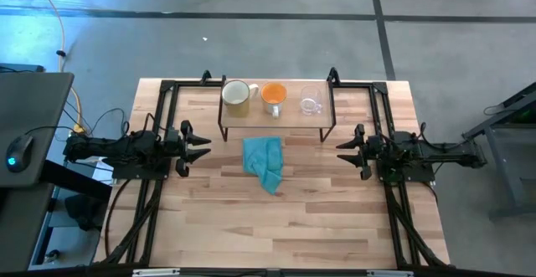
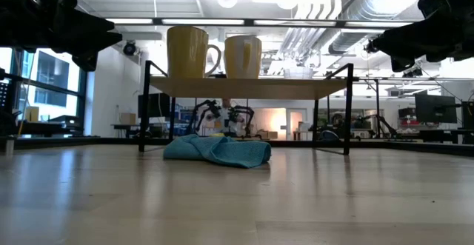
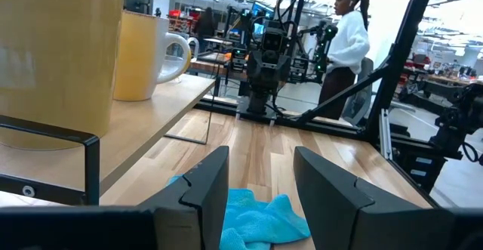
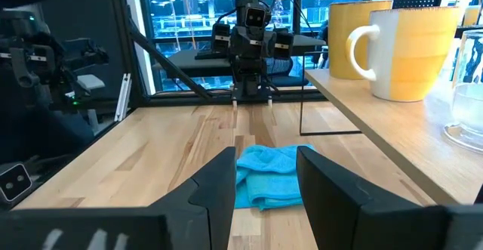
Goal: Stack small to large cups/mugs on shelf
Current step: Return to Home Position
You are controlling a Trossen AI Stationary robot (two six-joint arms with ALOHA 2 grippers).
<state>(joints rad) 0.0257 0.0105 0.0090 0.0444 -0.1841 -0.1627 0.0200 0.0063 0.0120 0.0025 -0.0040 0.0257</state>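
Three vessels stand upright in a row on the shelf (image 1: 275, 120), a light-wood board on black legs at the table's far side: the pale cream mug (image 1: 238, 94) on the left, the orange mug (image 1: 274, 96) in the middle, the clear glass cup (image 1: 311, 101) on the right. In the low view the cream mug (image 2: 187, 51) and the orange mug (image 2: 243, 56) rest on the board by their bases. My left gripper (image 1: 199, 146) is open, left of the shelf. My right gripper (image 1: 345, 151) is open, right of the shelf. Both hover above the table and touch nothing.
A crumpled teal cloth (image 1: 265, 161) lies on the table in front of the shelf, between the two grippers. Black frame rails (image 1: 156, 126) run along the table's left and right sides. The near half of the wooden table (image 1: 276, 227) is bare. A person (image 3: 346, 46) stands in the room beyond.
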